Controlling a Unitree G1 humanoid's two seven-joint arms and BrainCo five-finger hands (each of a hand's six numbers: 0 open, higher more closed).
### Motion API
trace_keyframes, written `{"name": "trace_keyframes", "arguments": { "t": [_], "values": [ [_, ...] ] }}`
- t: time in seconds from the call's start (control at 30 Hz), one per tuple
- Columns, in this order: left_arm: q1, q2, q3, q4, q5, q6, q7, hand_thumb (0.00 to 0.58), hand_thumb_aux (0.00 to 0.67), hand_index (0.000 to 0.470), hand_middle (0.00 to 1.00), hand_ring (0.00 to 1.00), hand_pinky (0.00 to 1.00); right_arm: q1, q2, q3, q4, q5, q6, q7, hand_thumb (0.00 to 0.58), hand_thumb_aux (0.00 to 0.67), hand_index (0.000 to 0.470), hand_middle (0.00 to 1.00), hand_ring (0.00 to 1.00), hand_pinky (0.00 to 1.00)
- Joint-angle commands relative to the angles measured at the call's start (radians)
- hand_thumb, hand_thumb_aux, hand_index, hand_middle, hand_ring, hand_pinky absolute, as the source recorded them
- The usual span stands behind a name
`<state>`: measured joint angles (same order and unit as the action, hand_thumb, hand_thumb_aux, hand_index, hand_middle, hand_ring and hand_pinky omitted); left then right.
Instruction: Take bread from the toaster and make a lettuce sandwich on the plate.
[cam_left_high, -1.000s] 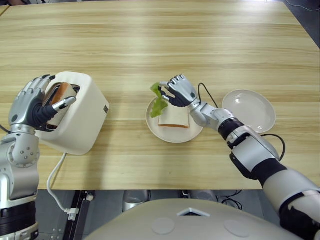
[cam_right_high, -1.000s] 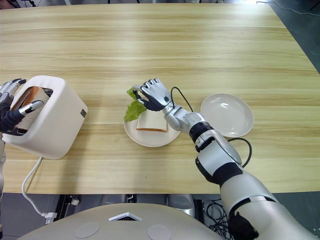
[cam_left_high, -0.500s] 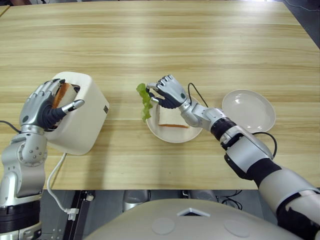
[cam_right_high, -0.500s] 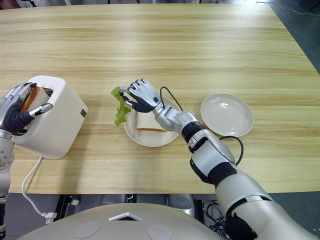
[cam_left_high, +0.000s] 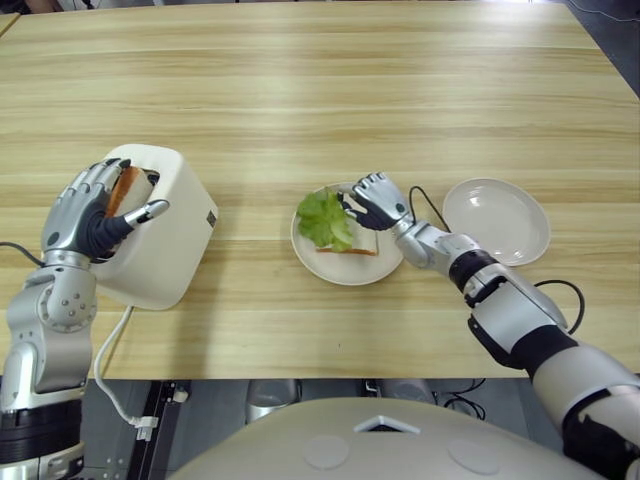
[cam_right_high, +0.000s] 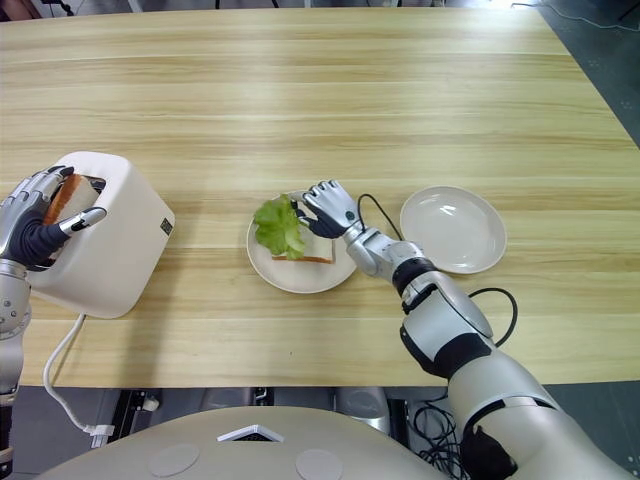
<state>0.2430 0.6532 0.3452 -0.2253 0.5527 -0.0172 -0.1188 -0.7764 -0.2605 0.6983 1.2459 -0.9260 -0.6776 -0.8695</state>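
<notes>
The lettuce (cam_left_high: 324, 217) lies spread on the bread slice (cam_left_high: 358, 244), which sits on the plate (cam_left_high: 345, 276) near the table's (cam_left_high: 320, 80) front middle. The leaf covers the slice's left half and hangs a little past its left edge. The right hand (cam_left_high: 381, 202) sits low at the leaf's right side with its back turned up. Its fingers (cam_left_high: 364, 193) are curled in narrow, and their dark tips meet the leaf's edge in what looks like a pinch. The hand hides the slice's upper right corner, so only the slice's lower crust and right part show. The right forearm runs back from the plate's right rim toward the lower right, passing just in front of the empty plate (cam_left_high: 497, 222) that stands beside the first. Far to the left, the left hand (cam_left_high: 88, 206) rests on top of the toaster (cam_left_high: 176, 236), over its slot and against the second slice (cam_left_high: 124, 186) standing there. Most of that slice is covered by the hand and the slot, and whether the hand grips it cannot be told. The left forearm rises steeply from the lower left corner. The toaster's cord (cam_left_high: 108, 365) trails off the table's front edge.
</notes>
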Motion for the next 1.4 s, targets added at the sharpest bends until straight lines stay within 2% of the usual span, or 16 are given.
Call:
{"name": "trace_keyframes", "arguments": {
  "t": [0.03,0.57,0.6,0.63,0.67,0.7,1.23,1.4],
  "values": [
    [0.005,-0.004,-0.037,0.042,-0.007,-0.002,-0.009,0.0,0.0,0.0,0.0,0.0,0.0,0.009,-0.016,-0.008,-0.022,0.012,-0.005,-0.007,0.58,0.67,0.46,1.0,1.0,1.0],
    [-0.01,0.006,-0.052,0.072,-0.021,-0.018,0.002,0.0,0.0,0.0,0.0,0.0,0.0,0.051,-0.056,-0.029,-0.038,0.052,-0.014,0.037,0.58,0.67,0.46,1.0,1.0,1.0],
    [-0.01,0.007,-0.05,0.074,-0.021,-0.019,0.003,0.0,0.0,0.0,0.0,0.0,0.0,0.055,-0.061,-0.029,-0.039,0.054,-0.013,0.044,0.559,0.541,0.372,1.0,1.0,1.0],
    [-0.009,0.007,-0.048,0.075,-0.022,-0.021,0.004,0.0,0.0,0.0,0.0,0.0,0.0,0.059,-0.068,-0.03,-0.041,0.056,-0.011,0.046,0.452,0.355,0.244,1.0,1.0,1.0],
    [-0.007,0.007,-0.046,0.077,-0.022,-0.022,0.005,0.0,0.0,0.0,0.0,0.0,0.0,0.061,-0.074,-0.033,-0.044,0.059,-0.009,0.048,0.187,0.118,0.081,1.0,1.0,1.0],
    [-0.006,0.007,-0.045,0.077,-0.021,-0.022,0.006,0.0,0.0,0.0,0.0,0.0,0.0,0.063,-0.079,-0.037,-0.047,0.063,-0.008,0.049,0.0,0.0,0.0,1.0,1.0,1.0],
    [0.005,0.008,-0.034,0.094,-0.026,-0.034,0.02,0.0,0.0,0.0,0.0,0.0,0.0,0.051,-0.122,-0.103,-0.16,0.101,-0.008,0.037,0.0,0.0,0.0,1.0,1.0,1.0],
    [0.017,0.03,-0.025,0.085,0.031,-0.002,0.036,0.0,0.0,0.0,0.0,0.0,0.0,0.058,-0.131,-0.131,-0.202,0.109,-0.013,0.031,0.0,0.0,0.0,1.0,1.0,1.0]
  ]
}}
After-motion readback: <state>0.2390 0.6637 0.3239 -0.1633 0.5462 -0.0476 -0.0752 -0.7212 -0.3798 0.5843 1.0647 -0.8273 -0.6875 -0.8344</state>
